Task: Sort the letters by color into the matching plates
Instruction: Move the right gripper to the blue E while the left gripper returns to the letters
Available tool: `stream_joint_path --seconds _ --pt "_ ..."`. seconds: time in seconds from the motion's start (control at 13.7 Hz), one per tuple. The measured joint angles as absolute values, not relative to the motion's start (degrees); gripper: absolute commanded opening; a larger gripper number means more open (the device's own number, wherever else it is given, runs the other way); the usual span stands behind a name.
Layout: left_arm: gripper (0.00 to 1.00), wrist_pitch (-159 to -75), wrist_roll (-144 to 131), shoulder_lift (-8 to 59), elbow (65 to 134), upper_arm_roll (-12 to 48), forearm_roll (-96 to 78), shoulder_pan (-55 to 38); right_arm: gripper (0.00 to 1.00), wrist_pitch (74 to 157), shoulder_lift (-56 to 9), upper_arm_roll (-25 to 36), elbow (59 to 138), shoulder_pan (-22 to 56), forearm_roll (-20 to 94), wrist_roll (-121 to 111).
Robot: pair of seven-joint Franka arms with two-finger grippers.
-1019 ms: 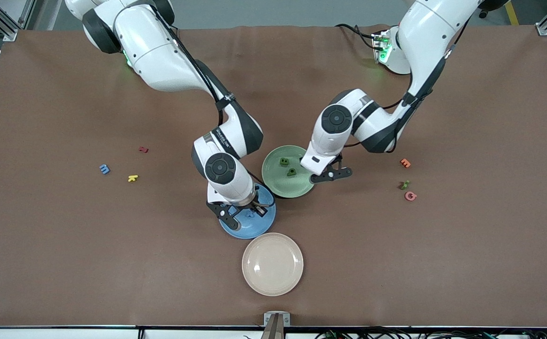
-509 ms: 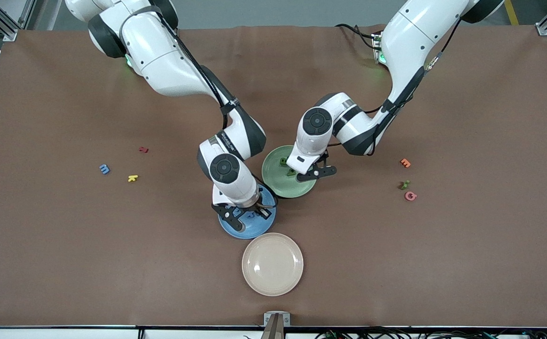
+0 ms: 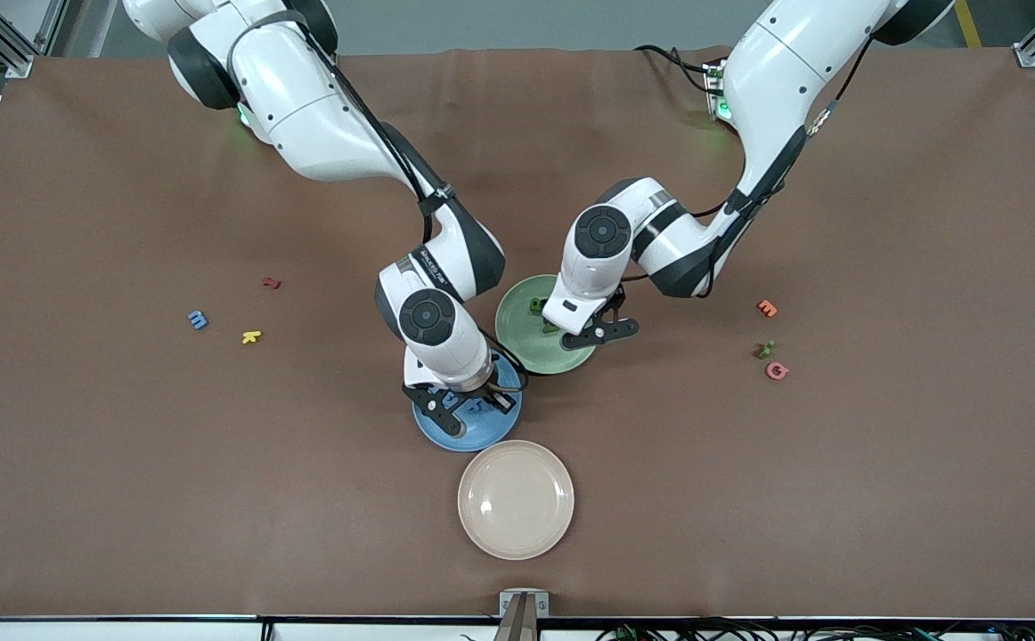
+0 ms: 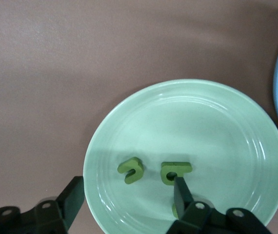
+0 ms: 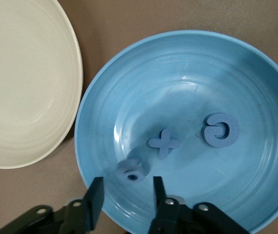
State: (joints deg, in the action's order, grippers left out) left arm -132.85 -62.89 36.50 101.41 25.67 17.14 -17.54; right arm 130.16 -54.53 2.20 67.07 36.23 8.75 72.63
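Observation:
The pale green plate (image 3: 517, 331) holds two green letters (image 4: 130, 170) (image 4: 175, 171), with a third green piece (image 4: 176, 211) partly hidden by a finger. My left gripper (image 4: 127, 195) is open and empty just over this plate (image 4: 227, 126); the front view shows it (image 3: 598, 334) at the plate's edge. The blue plate (image 3: 473, 434) holds three blue letters (image 5: 132, 170) (image 5: 164, 143) (image 5: 220, 129). My right gripper (image 5: 127, 194) is open low over it (image 5: 256, 73), the nearest blue letter lying just ahead of its fingertips. It also shows in the front view (image 3: 466, 408).
A cream plate (image 3: 516, 499) lies nearest the front camera, next to the blue plate. A blue letter (image 3: 199, 320), a red one (image 3: 272, 283) and a yellow one (image 3: 251, 336) lie toward the right arm's end. A green (image 3: 765, 350), orange (image 3: 767, 308) and pink letter (image 3: 777, 370) lie toward the left arm's end.
My left gripper has moved from the green plate's edge farther in over the plate. My right gripper has shifted slightly over the blue plate.

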Motion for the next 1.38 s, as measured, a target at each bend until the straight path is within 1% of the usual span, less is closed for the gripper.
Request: stream_joint_path --seconds 0.15,0.22,0.44,0.58,0.73,0.95,1.09,1.24,1.38 --pt "0.83 -132.8 -62.9 36.5 101.3 25.5 17.6 -16.7 1.0 129.4 -54.5 2.6 67.0 36.2 8.7 72.4" --pt "0.83 -132.7 -62.8 36.5 101.3 25.5 18.2 -15.9 1.0 127.6 -54.4 2.9 66.7 36.0 8.6 70.8" --pt "0.83 -132.4 -59.1 35.9 101.9 25.5 18.9 -12.1 1.0 116.4 -52.4 4.0 66.7 33.2 8.5 58.7" --pt "0.83 -132.3 -55.6 34.9 103.2 25.4 19.0 -9.4 1.0 112.2 -48.2 4.3 70.4 28.6 8.5 50.7" --pt "0.83 -132.3 -52.2 33.7 105.0 25.4 19.3 -6.8 1.0 112.2 -41.7 4.4 78.6 23.4 8.5 43.2" --pt "0.83 -132.2 -46.7 31.8 108.0 25.5 19.8 -2.5 1.0 119.5 -29.6 4.7 96.6 17.9 6.6 33.2" --pt "0.83 -132.2 -43.4 30.9 110.0 25.5 20.5 0.2 1.0 123.8 -22.9 5.0 107.7 14.9 2.1 28.2" --pt "0.83 -132.2 -41.2 30.5 111.9 25.7 22.8 3.2 1.0 127.7 -19.1 5.0 115.1 11.5 0.2 21.2" --pt "0.83 -132.2 -38.5 30.1 113.4 26.8 24.0 6.9 1.0 132.3 -17.5 5.1 120.5 7.8 -0.2 10.8"
